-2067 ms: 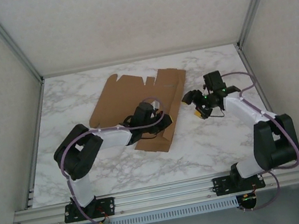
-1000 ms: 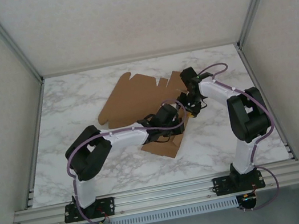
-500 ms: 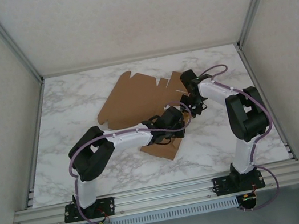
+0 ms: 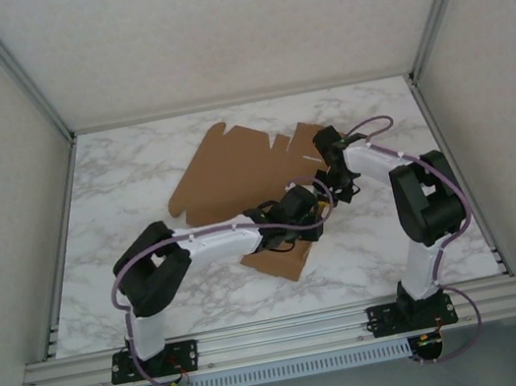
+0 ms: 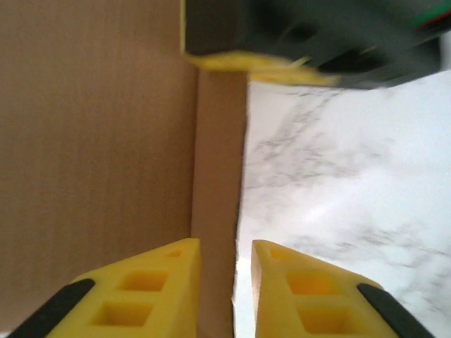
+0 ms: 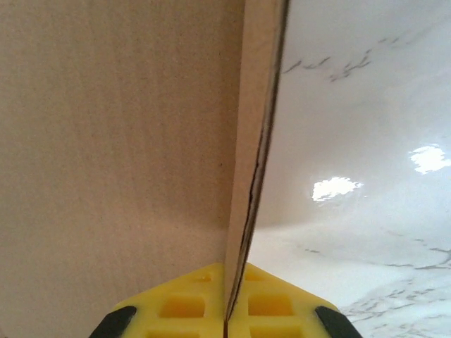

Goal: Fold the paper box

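While the right tool [image 6: 227,282] is clamped on the thin edge of the paper box [image 4: 234,172], with no gap between its yellow fingers [image 6: 183,306], the fold looks best led from there. It should lift in an arc about the crease, not pull, so the card hinges instead of buckling. The left tool [image 5: 225,264] straddles a narrow side flap [image 5: 218,162], with the right one farther along the same flap. Its fingers stand close on either side, but I cannot tell whether they bite. It would do well to hold the panel down beside the crease as the flap rises. The box is mostly a flat die-cut sheet, lying skewed at mid-table with its notched end farthest away, and little of the folding seems done. The white marbled table [image 4: 125,176] is glossy, so the sheet may slide. Beyond it stand pale walls [image 4: 239,26] between aluminium posts [image 4: 17,71].
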Motion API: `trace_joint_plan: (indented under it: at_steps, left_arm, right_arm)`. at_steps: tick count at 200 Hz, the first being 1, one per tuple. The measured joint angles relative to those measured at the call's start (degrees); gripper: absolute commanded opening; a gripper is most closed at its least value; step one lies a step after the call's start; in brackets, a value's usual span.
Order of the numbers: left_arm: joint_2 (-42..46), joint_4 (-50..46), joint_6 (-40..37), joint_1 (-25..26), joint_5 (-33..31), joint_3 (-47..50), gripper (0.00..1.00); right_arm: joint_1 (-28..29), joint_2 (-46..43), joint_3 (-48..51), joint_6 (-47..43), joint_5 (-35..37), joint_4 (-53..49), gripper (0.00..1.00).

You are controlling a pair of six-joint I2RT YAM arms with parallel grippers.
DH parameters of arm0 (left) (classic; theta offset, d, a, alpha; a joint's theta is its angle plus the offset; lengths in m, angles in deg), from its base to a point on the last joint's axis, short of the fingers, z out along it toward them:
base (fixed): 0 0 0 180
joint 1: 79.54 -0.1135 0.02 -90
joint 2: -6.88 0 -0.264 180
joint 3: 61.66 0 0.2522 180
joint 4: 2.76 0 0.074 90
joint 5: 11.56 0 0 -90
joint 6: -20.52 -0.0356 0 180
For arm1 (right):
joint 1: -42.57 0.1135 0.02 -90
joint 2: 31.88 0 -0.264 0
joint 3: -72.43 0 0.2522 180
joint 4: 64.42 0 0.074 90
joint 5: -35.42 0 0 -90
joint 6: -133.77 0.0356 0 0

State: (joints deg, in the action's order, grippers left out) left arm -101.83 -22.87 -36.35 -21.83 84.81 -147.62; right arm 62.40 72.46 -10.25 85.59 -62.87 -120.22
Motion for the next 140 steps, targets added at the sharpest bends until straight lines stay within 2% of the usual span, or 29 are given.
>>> trace_joint_plan:
  at_steps: [45, 63, 100, 140]
  left_arm:
    - [13.7, -0.2, -0.2, -0.5, 3.0, 0.0, 0.28]
    - [18.7, -0.1, -0.2, -2.1, 4.2, 0.1, 0.28]
    - [25.6, 0.3, 2.0, -11.8, 4.3, 4.8, 0.27]
    - [26.6, 0.3, 6.2, -21.1, 4.2, 13.3, 0.25]
  right_arm:
    - [-0.1, -0.2, -0.3, -6.6, 2.6, -1.0, 0.00]
    - [-0.1, -0.1, -1.3, -9.7, 3.9, -1.8, 0.00]
    - [0.7, 0.5, -4.0, -18.0, 5.0, -2.1, 0.00]
    - [5.0, 2.6, -8.7, -27.6, 8.0, -3.0, 0.00]
